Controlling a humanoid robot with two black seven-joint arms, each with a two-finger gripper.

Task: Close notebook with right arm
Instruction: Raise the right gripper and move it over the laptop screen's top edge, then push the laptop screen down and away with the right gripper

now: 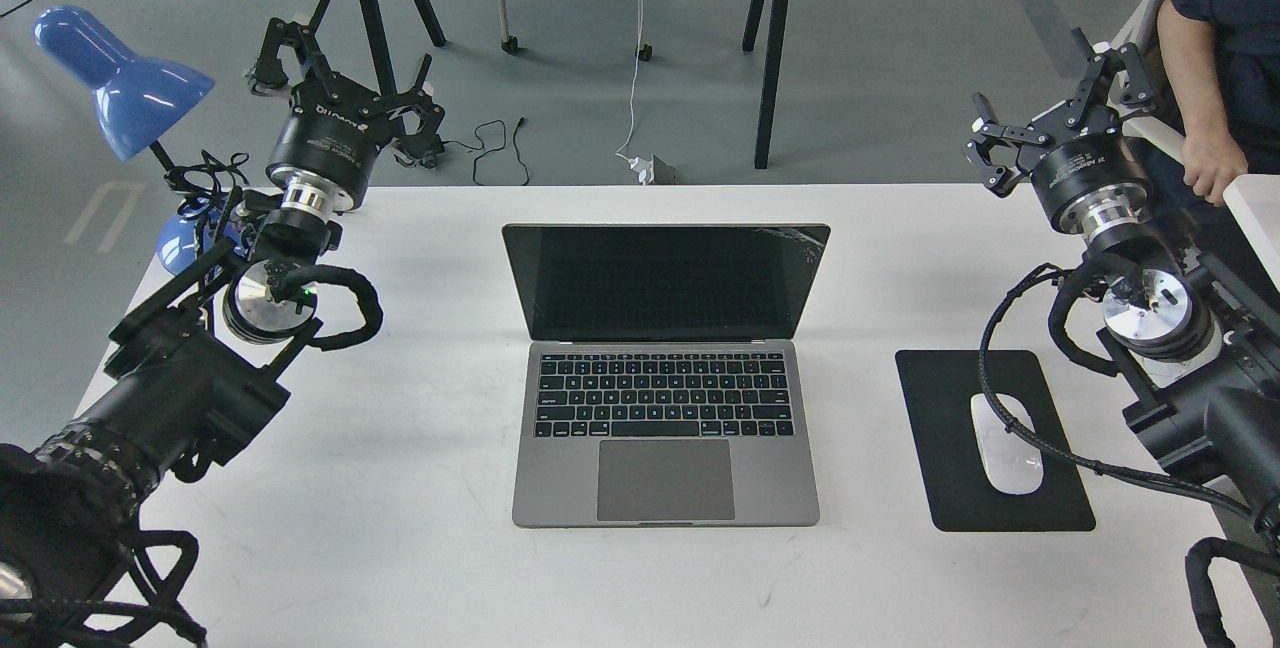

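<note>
The notebook [665, 398] lies open in the middle of the white table [420, 488]. It is slim grey metal with a black keyboard, a large trackpad and a dark screen cracked at its top right corner. My right arm enters from the right edge, and its gripper [1055, 93] hangs open past the table's far right corner, well right of the screen and holding nothing. My left gripper [345, 58] is open too, beyond the far left edge, empty.
A black mouse pad [940, 408] with a white mouse [1005, 443] lies right of the notebook, under my right arm's cable. A blue lamp [120, 78] stands at the far left corner. A person's arm [1205, 88] rests at the far right. Table legs and cables lie beyond.
</note>
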